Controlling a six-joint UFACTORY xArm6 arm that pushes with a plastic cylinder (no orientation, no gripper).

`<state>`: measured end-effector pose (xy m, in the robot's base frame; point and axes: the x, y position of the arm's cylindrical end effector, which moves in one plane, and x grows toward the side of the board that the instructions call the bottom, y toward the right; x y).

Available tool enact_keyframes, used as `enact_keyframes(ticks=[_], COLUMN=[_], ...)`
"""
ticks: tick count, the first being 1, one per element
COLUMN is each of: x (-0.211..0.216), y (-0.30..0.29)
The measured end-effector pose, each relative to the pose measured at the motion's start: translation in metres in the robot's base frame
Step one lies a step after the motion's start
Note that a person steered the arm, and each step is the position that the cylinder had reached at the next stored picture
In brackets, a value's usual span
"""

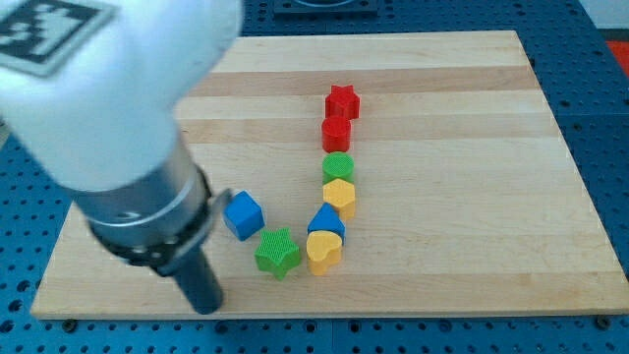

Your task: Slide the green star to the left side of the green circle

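The green star (278, 252) lies near the view's bottom, just left of a yellow heart (323, 252). The green circle (338, 166) sits higher, to the upper right of the star, in the middle of a column of blocks. My tip (206, 302) is at the board's bottom left, left of and slightly below the green star, apart from it. A blue cube (243, 214) lies between the rod and the star, just above the star's left side.
A red star (342, 100) and a red cylinder (336, 133) stand above the green circle. A yellow hexagon (339, 194) and a blue triangle (326, 221) sit below it. The arm's large white body (98, 88) covers the view's upper left.
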<state>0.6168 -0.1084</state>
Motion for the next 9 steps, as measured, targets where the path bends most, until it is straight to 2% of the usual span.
enact_keyframes(ticks=[2,5,7,9], x=[0.0,-0.013,-0.048,-0.111], y=[0.034,0.043,0.049,0.049])
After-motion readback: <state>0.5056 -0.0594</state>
